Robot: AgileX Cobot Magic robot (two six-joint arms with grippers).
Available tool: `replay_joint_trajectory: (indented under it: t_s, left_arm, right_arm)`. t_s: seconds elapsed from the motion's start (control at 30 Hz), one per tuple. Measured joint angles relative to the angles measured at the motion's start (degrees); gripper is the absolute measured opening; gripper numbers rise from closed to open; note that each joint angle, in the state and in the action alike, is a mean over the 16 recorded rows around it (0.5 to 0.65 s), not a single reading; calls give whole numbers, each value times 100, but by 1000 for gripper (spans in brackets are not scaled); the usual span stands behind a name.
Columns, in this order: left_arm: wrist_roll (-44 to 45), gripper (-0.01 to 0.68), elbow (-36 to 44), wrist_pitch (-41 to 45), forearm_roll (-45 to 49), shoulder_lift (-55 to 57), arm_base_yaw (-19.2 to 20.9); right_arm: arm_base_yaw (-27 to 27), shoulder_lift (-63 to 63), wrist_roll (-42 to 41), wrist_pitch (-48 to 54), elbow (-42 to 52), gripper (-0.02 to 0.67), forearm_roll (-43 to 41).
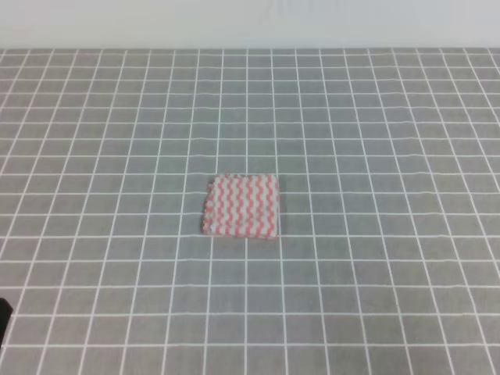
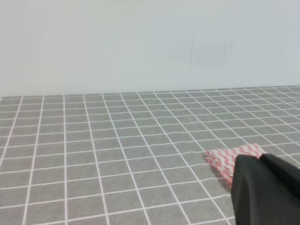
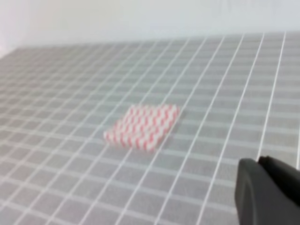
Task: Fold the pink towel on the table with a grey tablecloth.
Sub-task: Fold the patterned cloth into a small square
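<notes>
A plain pale wall [image 1: 250,22] runs across the far edge of the scene in the exterior high view. In the left wrist view the same wall [image 2: 140,42] fills the upper part, bare and whitish. The right wrist view shows a strip of it [image 3: 140,18] along the top.

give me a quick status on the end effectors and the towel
Both end effectors clear of the cloth, jaw state unreadable. Pink towel lies compact and squared mid-table on the grey tablecloth. Nothing in the way.
</notes>
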Motion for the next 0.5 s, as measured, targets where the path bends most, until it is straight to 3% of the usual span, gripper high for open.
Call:
replay_joint_trajectory:
  t_s: [0.23, 0.5]
  left_arm:
    - [0, -4, 0, -2, -4, 0, 0]
    - [0, -4, 0, -8, -4, 0, 0]
  right_arm:
    - [-58, -83, 4, -139, 168, -15, -185]
    - [-700, -607, 5, -424, 479, -15, -465]
